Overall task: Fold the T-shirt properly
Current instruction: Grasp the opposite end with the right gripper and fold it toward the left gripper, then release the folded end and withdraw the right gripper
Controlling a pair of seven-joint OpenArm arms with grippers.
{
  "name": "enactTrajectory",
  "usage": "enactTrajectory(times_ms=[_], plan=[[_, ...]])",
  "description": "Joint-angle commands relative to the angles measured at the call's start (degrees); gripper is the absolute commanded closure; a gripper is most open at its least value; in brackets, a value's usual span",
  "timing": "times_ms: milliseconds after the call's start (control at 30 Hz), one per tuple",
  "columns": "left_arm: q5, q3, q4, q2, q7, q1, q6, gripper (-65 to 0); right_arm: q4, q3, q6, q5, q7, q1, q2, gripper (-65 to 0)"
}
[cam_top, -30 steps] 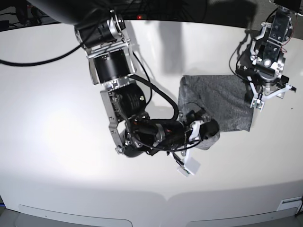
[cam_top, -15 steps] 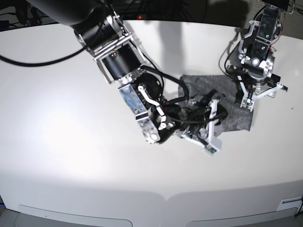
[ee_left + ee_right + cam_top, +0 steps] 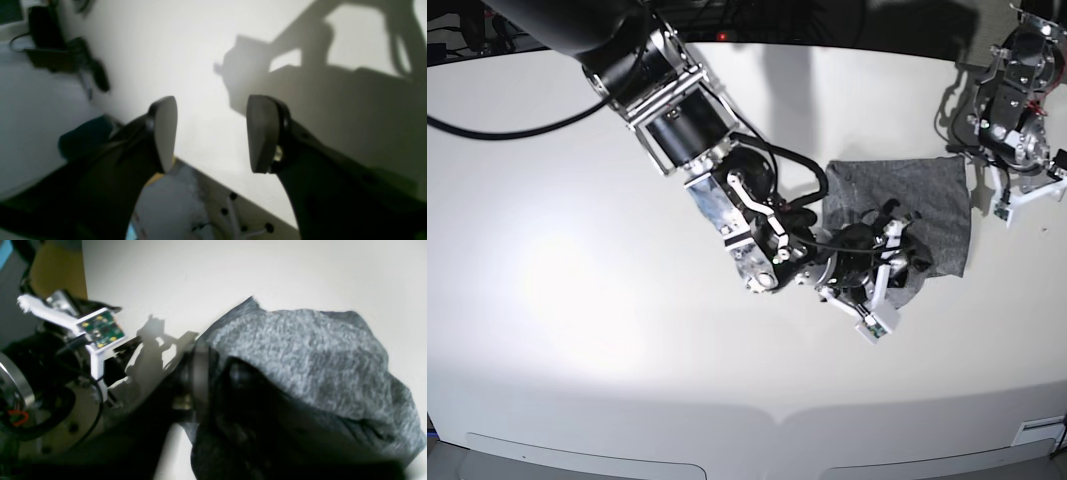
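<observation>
Shirt (image 3: 927,205): compact folded bundle on table (image 3: 557,280).
Right gripper (image 3: 897,262): letting go of cloth; risk: drags layers, undoing fold.
Left gripper (image 3: 211,133): fingers spread, empty, clear.

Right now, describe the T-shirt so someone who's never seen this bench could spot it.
On the white table, look right of centre in the base view, where the right gripper reaches in. The T-shirt is the folded heather-grey knit bundle under it. It is the only cloth in view, dark against the pale tabletop.
</observation>
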State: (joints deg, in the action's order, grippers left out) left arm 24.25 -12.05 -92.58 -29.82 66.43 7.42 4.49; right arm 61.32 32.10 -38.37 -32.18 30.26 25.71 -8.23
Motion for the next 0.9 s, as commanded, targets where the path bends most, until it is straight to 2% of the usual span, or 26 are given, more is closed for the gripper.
enactTrajectory(times_ms=[0,33,100,300,400,500,600,667,733,800,867], plan=[[1.27,0.37,-0.79,-0.87,-0.04,-0.79,0.68,-32.6,0.90,-0.09,-0.63,-1.29,-1.31,1.75,-0.77,-30.2],[1.25,0.37,-0.79,-0.98,-0.24,-0.79,1.01,-32.6,0.92,-0.09,-0.70,-1.88,-1.31,1.75,-0.77,-32.3],[1.22,0.37,-0.79,-0.98,-0.83,-0.76,1.73,-32.6,0.90,-0.09,-1.63,-5.22,-0.59,1.75,-0.77,-32.3],[1.22,0.37,-0.79,-0.98,-2.25,-0.79,2.23,-32.6,0.92,-0.09,-1.63,-20.09,3.61,1.92,-0.77,-32.3],[1.20,0.37,-0.79,-0.98,-3.37,-0.76,2.23,-32.6,0.92,-0.11,-1.63,-20.81,4.94,2.58,-0.77,-32.3],[1.20,0.37,-0.79,-0.98,-5.55,-0.79,2.69,-32.6,1.03,-1.01,-1.63,-16.22,2.43,3.87,-0.77,-32.3],[1.20,0.37,-0.79,-0.98,-8.70,-0.79,3.06,-32.6,2.56,-4.44,-1.63,-4.37,0.02,6.05,-0.77,-32.3],[1.20,0.37,-0.79,-0.98,-10.16,-0.94,3.28,-32.6,4.22,-8.55,-1.63,5.49,0.46,7.34,-0.77,-32.3],[1.22,0.37,-0.98,-0.98,-11.65,-1.11,5.77,-32.6,5.57,-13.88,-1.63,12.85,0.61,7.58,-0.77,-32.3],[1.07,0.37,-1.99,-0.92,-12.87,-1.40,6.80,-32.6,6.54,-19.71,-1.63,18.08,0.61,7.23,-0.77,-32.3],[0.11,0.37,-4.00,-0.46,-14.12,-1.77,6.75,-32.6,6.60,-24.72,-1.63,19.98,0.61,6.78,-0.07,-32.3]])
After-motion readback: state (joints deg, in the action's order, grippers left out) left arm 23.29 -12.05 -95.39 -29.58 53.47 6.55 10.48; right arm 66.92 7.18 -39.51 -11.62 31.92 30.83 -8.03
